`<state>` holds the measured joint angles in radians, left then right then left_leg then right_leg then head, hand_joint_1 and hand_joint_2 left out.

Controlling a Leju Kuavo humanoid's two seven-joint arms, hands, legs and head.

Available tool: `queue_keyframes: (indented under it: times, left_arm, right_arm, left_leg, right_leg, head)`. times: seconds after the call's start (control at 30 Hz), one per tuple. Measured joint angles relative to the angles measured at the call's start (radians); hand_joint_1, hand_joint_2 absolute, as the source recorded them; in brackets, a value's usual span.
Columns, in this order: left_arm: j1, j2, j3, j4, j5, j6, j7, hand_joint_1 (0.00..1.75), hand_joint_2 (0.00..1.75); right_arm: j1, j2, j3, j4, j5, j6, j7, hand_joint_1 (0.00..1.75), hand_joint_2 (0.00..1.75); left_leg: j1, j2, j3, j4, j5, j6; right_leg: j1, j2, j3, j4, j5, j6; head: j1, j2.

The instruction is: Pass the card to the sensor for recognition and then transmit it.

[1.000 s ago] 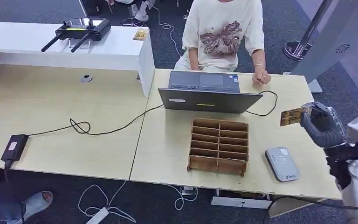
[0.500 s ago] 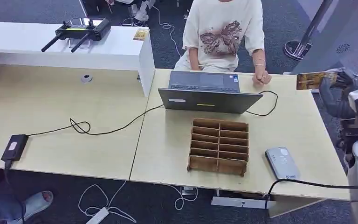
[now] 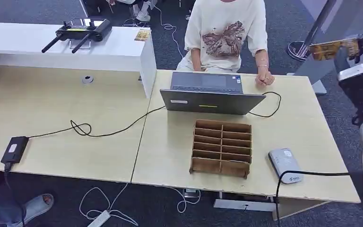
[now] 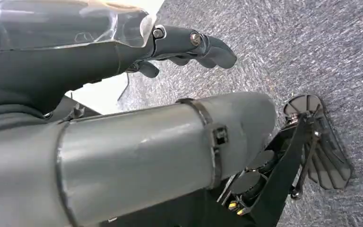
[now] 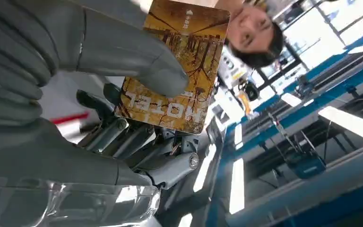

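**Card held high at the right, well above the reader**

A yellow-brown printed plastic card (image 3: 328,49) is gripped by the robot's right hand (image 3: 359,47), raised at the far right of the head view, beyond the table's right end and well apart from the tabletop. In the right wrist view the same card (image 5: 179,61) is seen pinned by the thick grey thumb (image 5: 123,52) against the darker fingers behind it; the word "HOTEL" is printed on it, shown upside down.

The small grey rounded card reader (image 3: 286,165) lies flat near the front right corner of the light wooden table (image 3: 170,142), with a black cable from the robot's right arm passing in front of it. Just beside it, towards the middle, a brown wooden sorting rack with two columns of slots (image 3: 221,148) is set. Behind the rack an open grey laptop (image 3: 210,92) is placed, and a person in a cream printed T-shirt (image 3: 227,33) is seated behind it, one hand resting on the table.

The left hand (image 4: 189,45) is seen in the left wrist view over grey carpet, its dark fingers curled and nothing held between them.
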<state>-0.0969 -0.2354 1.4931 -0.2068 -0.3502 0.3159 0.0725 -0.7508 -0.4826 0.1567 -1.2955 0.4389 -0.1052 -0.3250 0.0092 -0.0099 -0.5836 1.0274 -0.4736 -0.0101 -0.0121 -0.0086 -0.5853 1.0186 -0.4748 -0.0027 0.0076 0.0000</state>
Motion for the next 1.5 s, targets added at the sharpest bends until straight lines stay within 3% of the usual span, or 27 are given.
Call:
queue_keyframes:
  times: [0.33,0.63,0.77,1.1,1.33,1.5]
  left_arm:
    - [-0.006,0.000,0.004,0.000,0.010,0.017,-0.022,0.00,0.00]
    - [-0.006,0.000,0.010,0.000,0.020,0.019,-0.029,0.00,0.00]
    - [-0.007,-0.001,0.018,0.000,0.028,0.032,-0.028,0.00,0.00]
    - [-0.011,-0.004,0.022,0.000,0.048,0.051,-0.032,0.00,0.00]
    - [-0.011,-0.004,0.022,0.000,0.054,0.058,-0.038,0.00,0.00]
    - [-0.011,-0.004,0.022,0.000,0.054,0.060,-0.038,0.00,0.00]
  right_arm:
    - [-0.197,-0.023,0.170,0.119,0.267,-0.057,0.056,1.75,1.75]
    - [-0.387,-0.015,0.308,0.260,0.357,0.054,0.100,1.75,1.75]
    - [-0.492,0.014,0.377,0.355,0.384,0.107,0.126,1.75,1.75]
    - [-0.674,0.123,0.541,0.584,0.441,0.144,0.137,1.75,1.75]
    - [-0.730,0.210,0.603,0.702,0.438,0.174,0.155,1.75,1.75]
    - [-0.742,0.235,0.619,0.735,0.438,0.174,0.155,1.75,1.75]
  left_leg:
    - [0.000,0.000,0.000,0.000,0.000,0.000]
    - [0.000,0.000,-0.001,0.000,0.000,0.000]
    - [0.000,0.000,0.000,0.000,0.000,0.000]
    - [0.000,0.000,0.000,0.000,0.000,-0.001]
    - [0.001,-0.001,0.000,0.000,0.001,-0.001]
    - [0.001,0.000,0.000,0.000,0.001,-0.001]
  right_leg:
    - [0.000,0.000,0.000,0.000,0.000,0.000]
    - [0.000,0.000,0.000,0.001,0.000,0.000]
    - [0.000,0.000,0.000,0.001,0.000,0.000]
    - [0.001,0.000,-0.001,0.001,0.000,0.000]
    - [0.001,0.000,-0.001,0.001,0.000,0.000]
    - [0.001,0.000,0.000,0.001,0.000,0.000]
  head:
    - [0.000,0.000]
    - [0.000,0.000]
    - [0.000,0.000]
    - [0.000,0.000]
    - [0.000,0.000]
    - [0.000,0.000]
